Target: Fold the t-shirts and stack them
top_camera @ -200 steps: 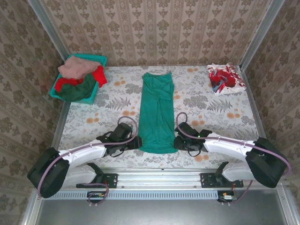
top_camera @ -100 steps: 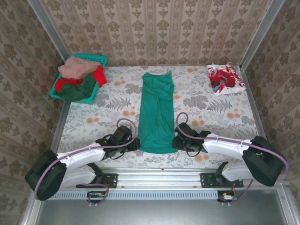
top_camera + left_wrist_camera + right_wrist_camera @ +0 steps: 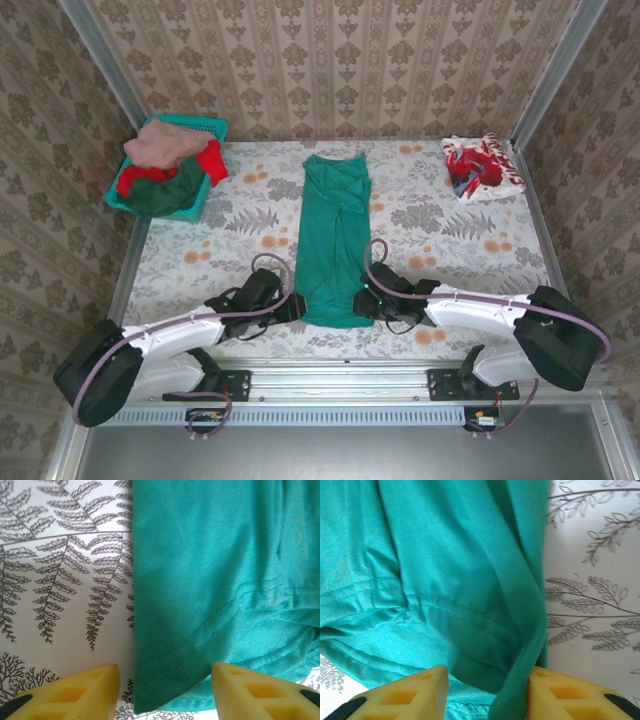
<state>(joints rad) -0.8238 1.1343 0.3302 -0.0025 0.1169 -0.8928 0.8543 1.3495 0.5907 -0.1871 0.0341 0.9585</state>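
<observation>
**Both end effectors set at the near hem of the teal-green t-shirt**

The shirt lay in the middle of the surface, already folded lengthwise into a long narrow strip running from the far side toward the arm bases. I had the left end effector at the strip's near-left corner and the right end effector at its near-right corner. I judged this the right hold for the next fold: with both corners taken together, the near hem could be carried up the strip evenly.

On the left wrist camera the yellow fingers stood about half apart, straddling the hem corner with nothing pinched. On the right wrist camera the jaws were also parted. A raised fold of the shirt's edge stood between them and leaned on one finger, but it did not look clamped to me.

The folded red-and-white patterned t-shirt sat at the far right corner, well apart. The basket at the far left held a salmon-pink shirt, a red shirt and a dark green shirt. Neither stood in the way. The bunched layers at the right corner were my one worry, since a grip there might catch only part of the cloth.
</observation>
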